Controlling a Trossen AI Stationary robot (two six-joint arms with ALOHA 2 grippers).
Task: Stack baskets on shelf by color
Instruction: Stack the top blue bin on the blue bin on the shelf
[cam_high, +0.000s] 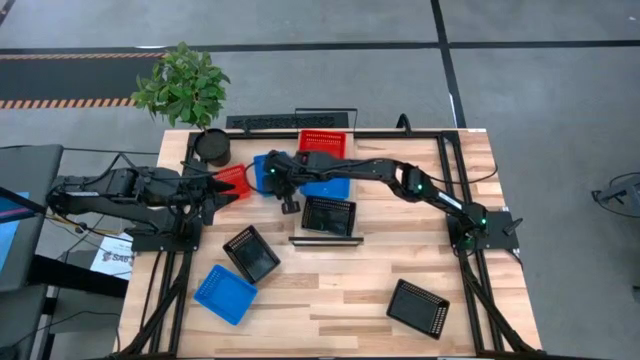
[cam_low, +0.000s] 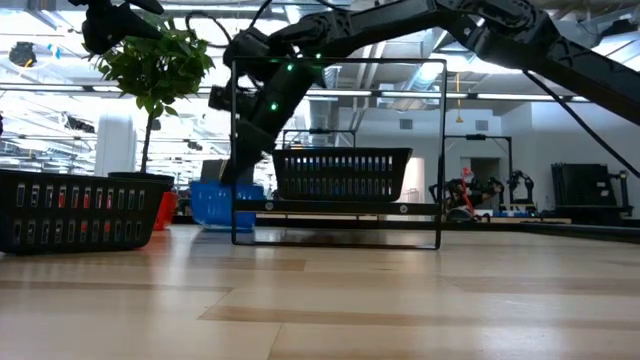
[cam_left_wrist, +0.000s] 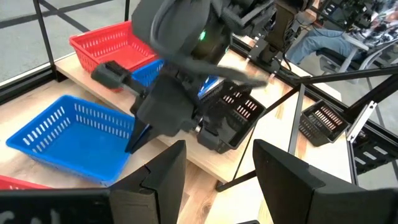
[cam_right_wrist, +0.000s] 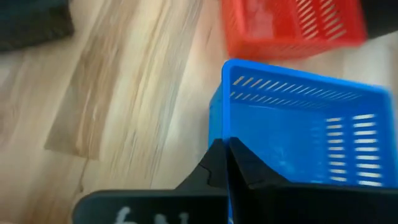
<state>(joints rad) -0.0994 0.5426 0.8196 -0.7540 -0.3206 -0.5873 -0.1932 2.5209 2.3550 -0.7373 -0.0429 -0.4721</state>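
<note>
The shelf runs from near to far in the table's middle. It bears a red basket at its far end, a blue one in the middle and a black one at its near end. Just left of the shelf my right gripper is shut on another blue basket. My left gripper waits open at the table's left with nothing between its fingers. A red basket lies just in front of it. My right gripper has the blue basket by the rim of one side wall, one finger inside the basket and one outside. The fingers slant down from the table's right side. The basket stays level, open side up; whether its bottom is clear of the table I cannot tell.
On the near half of the table lie a black basket, a blue basket and, at the right, another black basket. A round black pot with a green plant stands at the far left corner.
</note>
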